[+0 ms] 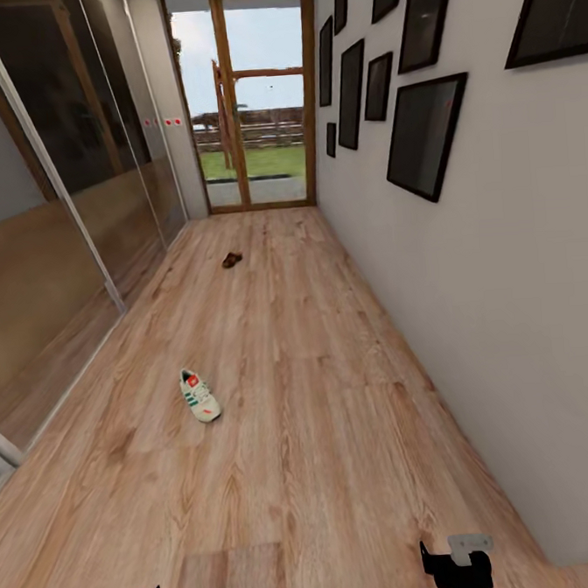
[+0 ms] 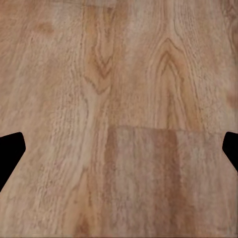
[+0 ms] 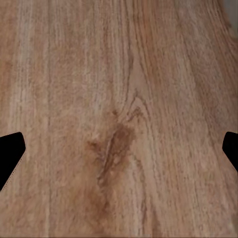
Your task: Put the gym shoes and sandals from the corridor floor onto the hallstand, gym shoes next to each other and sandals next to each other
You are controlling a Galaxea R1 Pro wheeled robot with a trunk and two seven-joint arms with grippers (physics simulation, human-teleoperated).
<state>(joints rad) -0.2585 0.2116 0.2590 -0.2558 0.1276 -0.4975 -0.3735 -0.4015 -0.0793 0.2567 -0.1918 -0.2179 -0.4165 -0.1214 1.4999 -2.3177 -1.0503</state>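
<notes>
The sneaker point(image 1: 199, 395) a little left of the floor's point(image 1: 336, 396) middle should be approached squarely; both grippers are spread, empty.

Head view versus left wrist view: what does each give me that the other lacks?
Head view alone: one gym shoe lying on the floor, a sandal farther down the corridor near the glass door, framed pictures on the wall, and the right gripper. Left wrist view alone: close-up wood grain between the left gripper's widely parted fingers. Shared: the plank floor and the left gripper.
</notes>
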